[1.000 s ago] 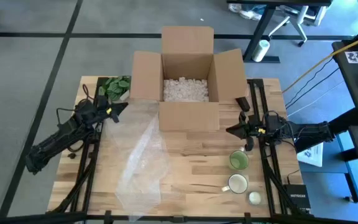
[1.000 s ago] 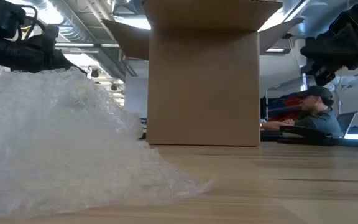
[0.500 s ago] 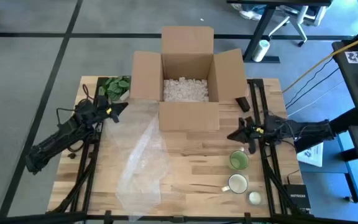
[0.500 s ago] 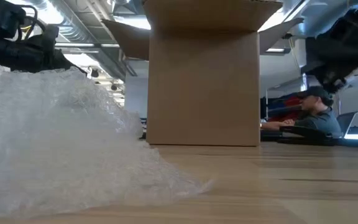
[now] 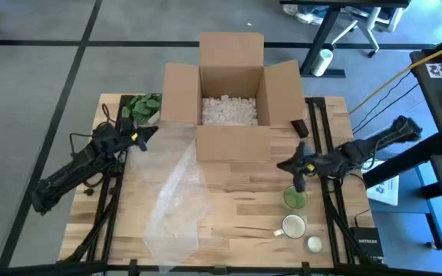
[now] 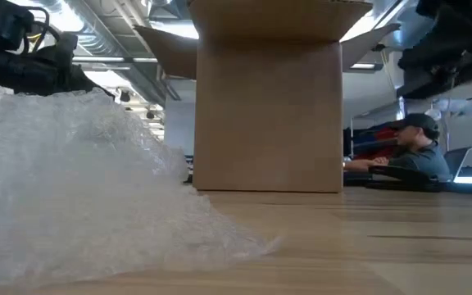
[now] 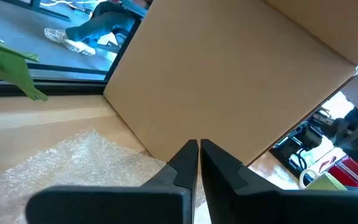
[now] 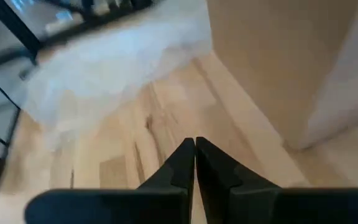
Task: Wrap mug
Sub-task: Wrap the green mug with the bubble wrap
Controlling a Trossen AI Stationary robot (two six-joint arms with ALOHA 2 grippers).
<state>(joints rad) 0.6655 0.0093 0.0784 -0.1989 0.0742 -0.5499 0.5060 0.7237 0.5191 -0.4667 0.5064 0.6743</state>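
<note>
Mugs: white mug [image 5: 292, 226] at the near right of the wooden table [image 5: 236, 207], green mug [image 5: 295, 198] just behind it. Right gripper [image 5: 291, 165] hung beside the green mug, fingers together. Bubble wrap [image 5: 173, 192] lay left; left gripper [image 5: 149, 133], fingers together, at its far edge. Cardboard box [image 5: 232, 100] beyond. Person [image 6: 412, 152] seated in the room.

"NETGEAR" on a dark device [image 5: 367, 244] at the table's near right corner, other markings too blurred to read
</note>
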